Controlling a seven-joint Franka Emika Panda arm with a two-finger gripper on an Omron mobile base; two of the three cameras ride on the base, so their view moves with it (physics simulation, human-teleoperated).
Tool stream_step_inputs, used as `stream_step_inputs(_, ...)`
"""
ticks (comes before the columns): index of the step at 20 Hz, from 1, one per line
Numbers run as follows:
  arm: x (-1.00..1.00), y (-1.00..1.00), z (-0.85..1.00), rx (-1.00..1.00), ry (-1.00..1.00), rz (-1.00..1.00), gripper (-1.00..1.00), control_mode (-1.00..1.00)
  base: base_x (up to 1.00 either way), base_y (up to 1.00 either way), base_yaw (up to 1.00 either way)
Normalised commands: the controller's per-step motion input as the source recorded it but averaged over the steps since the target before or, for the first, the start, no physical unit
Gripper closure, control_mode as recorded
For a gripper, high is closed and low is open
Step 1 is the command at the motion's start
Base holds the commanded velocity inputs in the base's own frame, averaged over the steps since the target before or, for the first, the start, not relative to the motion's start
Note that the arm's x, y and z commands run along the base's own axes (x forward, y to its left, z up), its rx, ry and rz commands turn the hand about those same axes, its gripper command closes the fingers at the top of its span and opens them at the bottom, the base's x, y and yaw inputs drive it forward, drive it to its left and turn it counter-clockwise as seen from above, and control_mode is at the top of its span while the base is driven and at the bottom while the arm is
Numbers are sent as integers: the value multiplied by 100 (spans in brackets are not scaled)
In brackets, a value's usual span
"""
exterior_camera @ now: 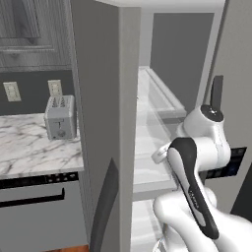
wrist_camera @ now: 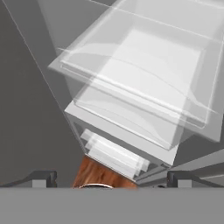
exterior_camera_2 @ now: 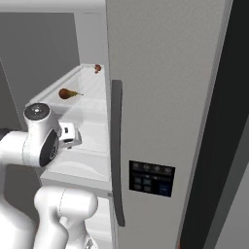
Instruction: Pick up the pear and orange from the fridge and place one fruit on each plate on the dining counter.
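The fridge (exterior_camera_2: 160, 97) stands with its left door swung open and its right door shut. On an upper white shelf lies the pear (exterior_camera_2: 68, 93), an orange-brown fruit with a thin stem. The orange (exterior_camera_2: 97, 68), small and dark reddish-brown, sits further back on the same shelf. My gripper (wrist_camera: 111, 181) is open, its two dark fingertips far apart with nothing between them. It points down at clear drawers inside the fridge. The hand (exterior_camera_2: 69, 135) hovers in front of the shelves, below and nearer than both fruits. The plates and the dining counter are out of view.
The open left door (exterior_camera: 98, 98) stands edge-on with its dark curved handle (exterior_camera: 104, 211) close to my arm. The right door carries a long handle (exterior_camera_2: 116, 146) and a black dispenser panel (exterior_camera_2: 151, 178). A toaster (exterior_camera: 60, 117) sits on a marble worktop (exterior_camera: 29, 145) to the left.
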Motion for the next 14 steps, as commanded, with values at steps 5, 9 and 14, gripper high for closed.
stream_step_inputs(5,-6,6,55,0,-7,0,-100,-100,0,0,0)
stream_step_inputs(9,-1,3,52,4,-6,-17,-100,-100,0,0,0)
stream_step_inputs(14,0,12,46,13,-10,-24,-100,-100,0,0,0)
